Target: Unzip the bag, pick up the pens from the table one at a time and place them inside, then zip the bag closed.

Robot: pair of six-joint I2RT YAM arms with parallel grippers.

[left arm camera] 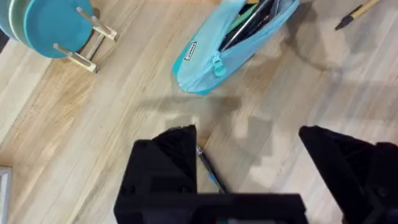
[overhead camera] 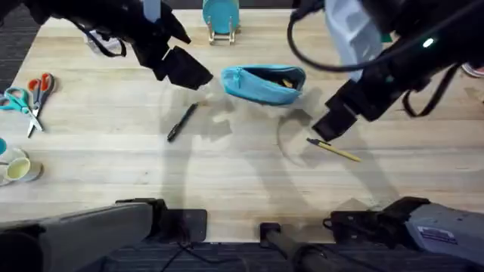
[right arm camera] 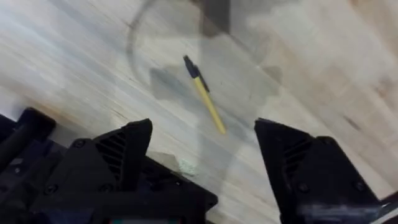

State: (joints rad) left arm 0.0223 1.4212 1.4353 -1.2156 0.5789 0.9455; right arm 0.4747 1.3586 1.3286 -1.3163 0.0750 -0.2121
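While both arms hang above the table, nothing is held yet, so the lines below read the scene as it lies

Bag: the bag (overhead camera: 264, 83) lies on its side at the far middle of the table (overhead camera: 227, 181), zipper already open; dark slim things show inside the mouth in the left wrist view, so the unzip step looks done

Yellow pen: the yellow pen (overhead camera: 333, 149) lies flat on bare wood, near the bag's right end but apart from it, black tip pointing toward the middle

Right gripper: the right gripper (right arm camera: 202, 158) hovers over that pen with jaws spread wide and empty, lined up, I judge, for a straight drop onto the shaft

Black pen: the black pen (overhead camera: 181, 122) lies slanted, apart from the bag on its left

Left gripper: the left gripper (left arm camera: 249, 158) hangs wide and empty high over the table, beyond the black pen, probably waiting its turn

Edges: scissors (overhead camera: 32, 98) sit well off at the left edge; a teal round object on a stand (overhead camera: 221, 19) stands behind the bag

Open room: bare wood all round both pens, so either descent looks unobstructed
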